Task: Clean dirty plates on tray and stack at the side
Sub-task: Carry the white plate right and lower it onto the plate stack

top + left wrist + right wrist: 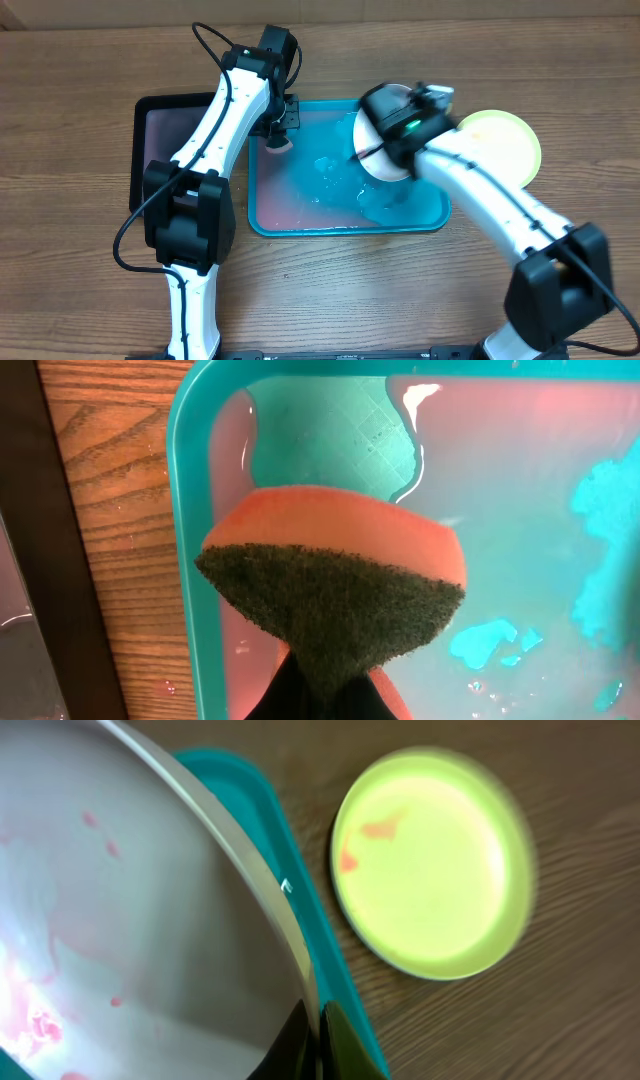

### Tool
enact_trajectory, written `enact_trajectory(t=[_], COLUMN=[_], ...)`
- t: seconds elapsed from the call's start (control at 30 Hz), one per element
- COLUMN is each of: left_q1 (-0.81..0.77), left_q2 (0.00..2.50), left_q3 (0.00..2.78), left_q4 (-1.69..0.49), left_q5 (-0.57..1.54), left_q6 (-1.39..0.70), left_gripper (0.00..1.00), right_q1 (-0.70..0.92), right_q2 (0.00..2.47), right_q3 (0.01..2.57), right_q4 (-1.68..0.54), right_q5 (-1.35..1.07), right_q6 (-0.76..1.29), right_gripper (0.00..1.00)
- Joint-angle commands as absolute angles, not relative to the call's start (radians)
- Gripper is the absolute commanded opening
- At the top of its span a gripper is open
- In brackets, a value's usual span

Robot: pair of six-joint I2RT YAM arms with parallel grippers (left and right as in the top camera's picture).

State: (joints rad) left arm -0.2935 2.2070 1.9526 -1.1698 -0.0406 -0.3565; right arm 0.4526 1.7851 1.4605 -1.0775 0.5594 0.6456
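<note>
Sponge (330,590) fills the left wrist view: orange foam with a coarse dark-green scrub face, squeezed into a curved wedge. Left gripper (279,133) is clamped on it over the tray (190,560), at its left end. Tray is turquoise plastic with rounded corners, a raised rim and pinkish water pooled inside; its long axis runs left-right in overhead. Right gripper (318,1045) pinches the rim of the white plate (130,920), which is smooth, round, red-smeared and tilted steeply over the tray's right end. Yellow-green plate (432,860) lies flat on the wood-grain table (560,1020), just right of the tray, with a small red smear.
</note>
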Motion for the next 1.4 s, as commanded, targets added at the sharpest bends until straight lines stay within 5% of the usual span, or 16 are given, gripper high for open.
enact_trajectory(t=[0.0, 0.47, 0.87, 0.97, 1.2, 1.37], left_q1=[-0.294, -0.295, -0.295, -0.295, -0.286, -0.262], left_q2=[2.204, 2.204, 2.204, 2.204, 2.201, 2.162], left_q3=[1.950, 1.950, 1.950, 1.950, 1.976, 2.111], left_q4=[-1.166, -1.166, -1.166, -1.167, -1.159, -1.294], left_q5=[-0.033, -0.025, -0.025, -0.026, -0.032, -0.087], left_q6=[-0.337, -0.361, -0.364, -0.363, -0.363, -0.363], left_gripper=[0.04, 0.04, 0.04, 0.04, 0.04, 0.04], right_q1=[0.275, -0.323, -0.387, -0.387, -0.387, -0.360], right_q2=[1.761, 1.837, 1.880, 1.880, 1.880, 1.880], right_q3=[1.480, 1.459, 1.397, 1.391, 1.397, 1.465], right_q4=[-1.044, -0.973, -0.955, -0.974, -1.034, -1.115], right_q5=[0.146, -0.076, -0.090, -0.092, -0.148, -0.250], right_q6=[0.440, 0.389, 0.392, 0.392, 0.365, 0.289], right_gripper=[0.04, 0.04, 0.04, 0.12, 0.57, 0.68])
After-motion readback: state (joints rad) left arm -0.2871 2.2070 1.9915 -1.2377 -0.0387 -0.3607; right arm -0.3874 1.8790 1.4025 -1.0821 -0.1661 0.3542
